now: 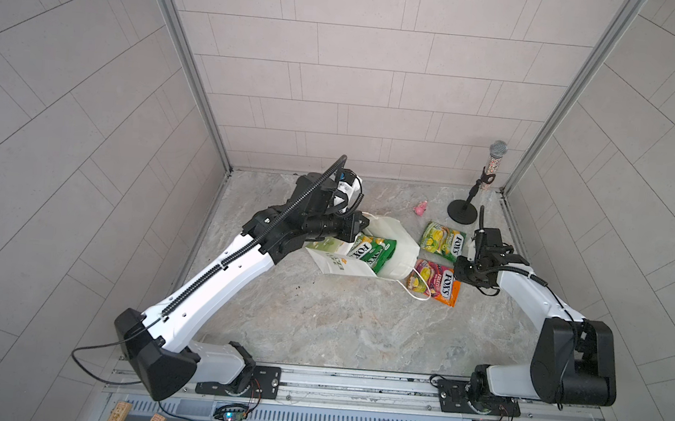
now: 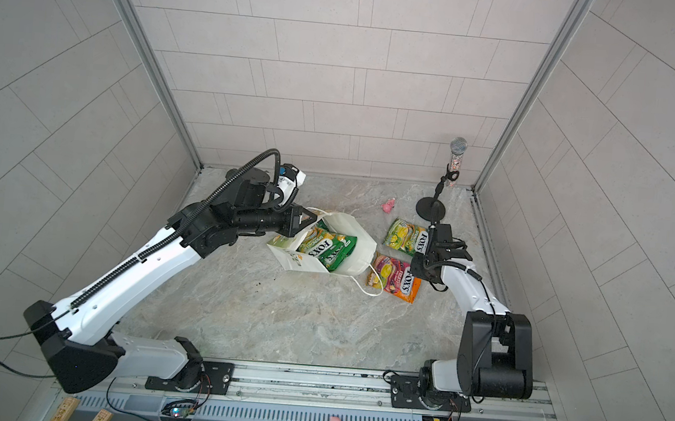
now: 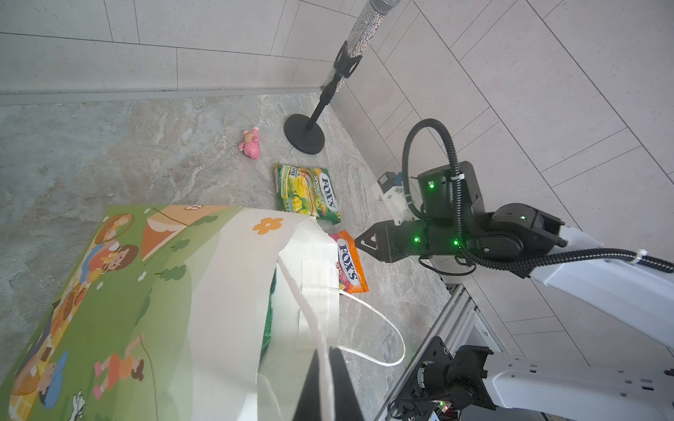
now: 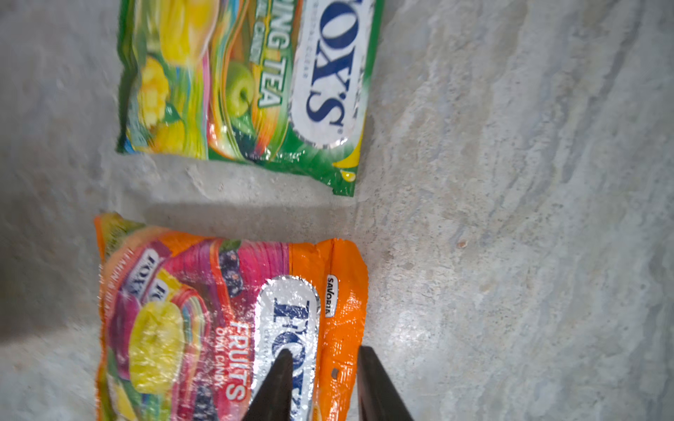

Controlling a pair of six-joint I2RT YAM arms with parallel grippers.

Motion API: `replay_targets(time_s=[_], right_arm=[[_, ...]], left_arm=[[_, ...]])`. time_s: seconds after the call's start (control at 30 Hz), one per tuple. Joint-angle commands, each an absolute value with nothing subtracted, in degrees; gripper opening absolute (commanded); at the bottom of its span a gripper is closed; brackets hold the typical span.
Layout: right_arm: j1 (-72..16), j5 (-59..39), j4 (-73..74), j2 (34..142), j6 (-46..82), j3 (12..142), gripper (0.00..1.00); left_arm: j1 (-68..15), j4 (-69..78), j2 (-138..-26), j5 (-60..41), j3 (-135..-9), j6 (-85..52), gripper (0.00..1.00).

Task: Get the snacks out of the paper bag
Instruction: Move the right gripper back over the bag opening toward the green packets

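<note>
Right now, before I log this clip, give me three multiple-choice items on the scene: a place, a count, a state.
1. Where does the red-orange packet lie relative to the paper bag? A inside it; B on the table beside its mouth; C underneath it.
2. How many FOX'S packets lie fully outside the bag? A one; B four; C two.
3. The bag is: A lying on its side; B standing upright; C folded flat.
Key: 1 B, it rests on bare table; 2 C, it and the yellow-green packet; 3 A, its mouth faces sideways, green packets showing inside.
</note>
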State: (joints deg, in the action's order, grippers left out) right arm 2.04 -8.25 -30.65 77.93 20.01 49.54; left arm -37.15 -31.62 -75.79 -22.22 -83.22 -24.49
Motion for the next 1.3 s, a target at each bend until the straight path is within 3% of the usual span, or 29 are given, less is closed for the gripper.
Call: replay_targets(time_s=[0.0, 0.1, 0.23, 0.33, 0.57, 0.83, 1.27], right_arm=[[2.0, -6.7, -31.5, 73.8, 21.5, 48.7, 0.4], [2.0, -11.9, -30.2, 69.5, 22.7, 47.8, 0.41], [1.3, -27.6, -23.2, 63.3, 28.0, 44.9, 0.41], [-3.2, -31.3, -18.0, 59.2, 33.9, 43.5, 0.4], [-18.1, -23.7, -11.1, 53.9, 39.8, 43.2, 0.37], [-31.1, -14.7, -7.0, 57.6, 43.5, 43.1, 0.33], [-41.4, -5.8, -5.3, 66.5, 42.3, 40.9, 0.33]], left_arm=[[-37.5, -31.3, -75.1, -23.1, -83.3, -24.5, 0.0], [-37.5, -31.1, -75.1, -23.7, -83.4, -24.8, 0.0], [-37.5, -29.3, -75.4, -26.2, -83.0, -26.7, 0.0], [-37.6, -28.3, -75.7, -27.8, -82.7, -28.0, 0.0], [-38.3, -28.2, -75.5, -27.7, -82.0, -28.5, 0.0], [-39.7, -28.2, -75.7, -26.5, -81.7, -29.5, 0.0], [-41.4, -28.2, -75.8, -25.2, -82.0, -30.2, 0.0]])
